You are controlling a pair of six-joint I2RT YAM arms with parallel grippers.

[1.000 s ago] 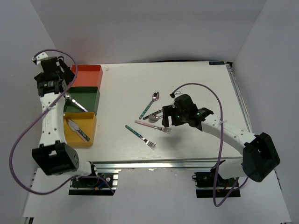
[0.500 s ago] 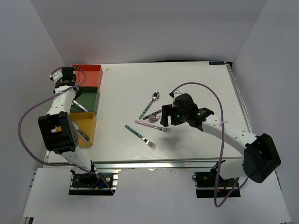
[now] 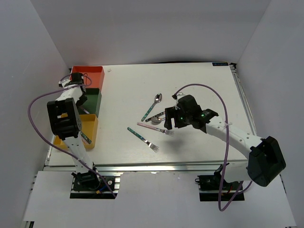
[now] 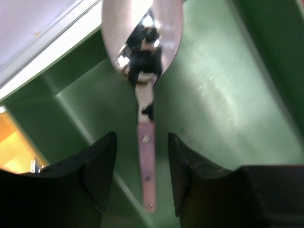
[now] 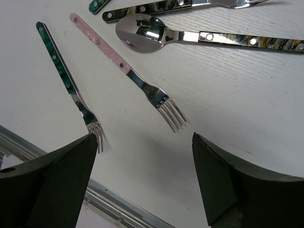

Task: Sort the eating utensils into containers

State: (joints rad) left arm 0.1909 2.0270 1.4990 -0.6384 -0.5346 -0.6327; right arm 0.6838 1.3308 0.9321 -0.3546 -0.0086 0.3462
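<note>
My left gripper (image 3: 80, 97) hangs down inside the dark green container (image 3: 96, 95). In the left wrist view its jaws (image 4: 141, 135) stand part-way in around the pink handle of a spoon (image 4: 146, 156) lying on the green floor (image 4: 213, 95), with a gap on each side, so it is open. My right gripper (image 3: 169, 124) hovers wide open over the table. Just beyond its fingertips (image 5: 143, 137) lie a pink-handled fork (image 5: 123, 66) and a teal-handled fork (image 5: 66, 80). Farther off lies a spoon (image 5: 142, 35) with a dark patterned handle.
The orange-red container (image 3: 92, 76) sits behind the green one, and the yellow container (image 3: 92, 124) in front holds a knife (image 3: 86, 138). A teal-handled spoon (image 3: 153, 107) and a dark-handled utensil (image 3: 159, 115) lie mid-table. The table's metal front rail (image 5: 95, 194) runs near the right fingers.
The left arm has folded in over the containers, and its gripper has dropped into the green one with its jaws narrowing around the spoon handle. The right arm has barely moved.
</note>
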